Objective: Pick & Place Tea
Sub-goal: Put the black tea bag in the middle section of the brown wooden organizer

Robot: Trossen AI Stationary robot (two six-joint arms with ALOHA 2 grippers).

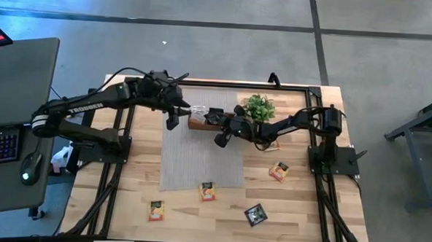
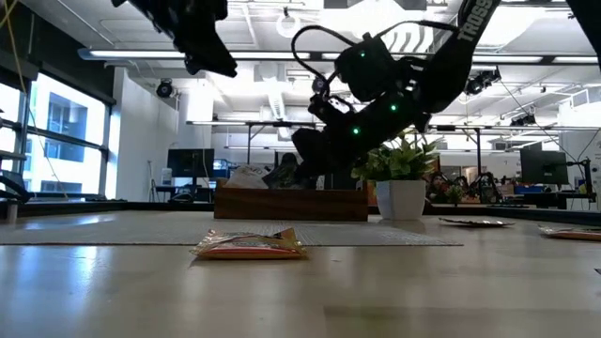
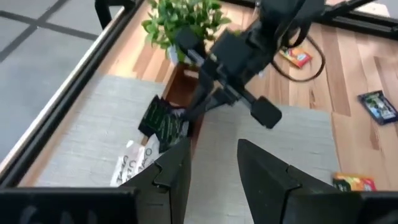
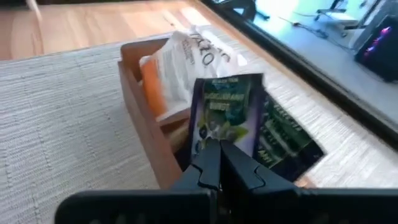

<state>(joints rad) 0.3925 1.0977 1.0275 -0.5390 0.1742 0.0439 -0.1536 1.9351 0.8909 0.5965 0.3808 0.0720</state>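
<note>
- Right gripper [image 4: 219,163] pinched shut on a black sachet [image 4: 225,118], held upright by its lower edge directly over the wooden tray [image 4: 144,134], at the far middle of the table.
- Held sachet's flat face turned toward the wrist camera, long axis roughly vertical; tray slot directly below it (so the coming move looks like a short drop, then a release).
- Inside the tray already: a white-and-orange sachet [image 4: 176,65] leaning at one end, more dark sachets [image 4: 283,140] beside the held one; little free room, likely a tight fit.
- Left gripper [image 3: 212,171] hovering above the grey mat [image 1: 200,160] just left of the tray, fingers parted and empty; near, but the right arm has the work.
- Potted plant [image 1: 259,108] just right of the tray, close to the right arm's wrist: a thing to brush in withdrawing.
- Loose sachets waiting on the near half of the table: orange ones [image 1: 207,191] at the mat's near edge, [image 1: 156,209] near left, [image 1: 278,170] on the right; a black one [image 1: 255,215] near middle.
- Open room toward the near side; far edge bounded by the table frame.
</note>
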